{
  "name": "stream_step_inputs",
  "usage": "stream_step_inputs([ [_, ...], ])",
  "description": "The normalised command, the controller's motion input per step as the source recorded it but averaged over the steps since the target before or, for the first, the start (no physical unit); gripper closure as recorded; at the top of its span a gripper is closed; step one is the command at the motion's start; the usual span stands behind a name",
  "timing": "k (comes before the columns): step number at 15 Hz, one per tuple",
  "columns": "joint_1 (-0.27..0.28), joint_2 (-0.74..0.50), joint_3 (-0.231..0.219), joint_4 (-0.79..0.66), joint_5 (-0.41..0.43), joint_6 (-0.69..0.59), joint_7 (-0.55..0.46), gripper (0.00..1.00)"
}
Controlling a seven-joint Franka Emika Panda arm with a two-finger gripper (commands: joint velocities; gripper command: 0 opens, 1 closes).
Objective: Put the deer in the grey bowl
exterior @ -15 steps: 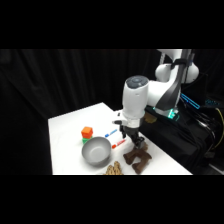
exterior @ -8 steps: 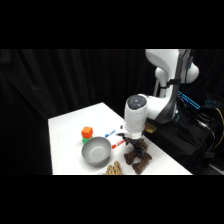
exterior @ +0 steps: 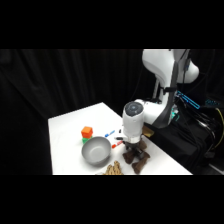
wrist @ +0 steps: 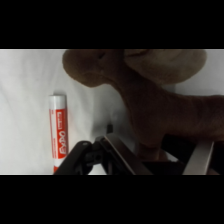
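The dark brown plush deer lies on the white table near its front edge, just right of the grey bowl. My gripper has come down right on top of it. In the wrist view the deer fills the upper right, its lighter head at the top, and its body runs down between my two fingers. There my gripper is open, one finger on each side of the deer. The bowl holds nothing.
An orange block on a green piece stands behind the bowl. A red marker lies left of the deer, and a blue marker lies behind it. A tan ribbed object sits at the table's front edge.
The arm has dropped lower over the deer, bringing the gripper from above it down around it. The deer and the bowl have stayed put.
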Motion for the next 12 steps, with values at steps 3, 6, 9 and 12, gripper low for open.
stream_step_inputs([
  [3,0.084,0.07,-0.091,0.06,0.078,0.08,-0.08,0.75],
  [6,0.082,0.01,-0.088,0.02,0.072,0.05,-0.07,0.94],
  [9,0.077,-0.10,-0.058,-0.03,0.087,-0.06,-0.07,0.95],
  [12,0.096,-0.30,-0.060,-0.09,0.079,-0.25,-0.04,0.93],
])
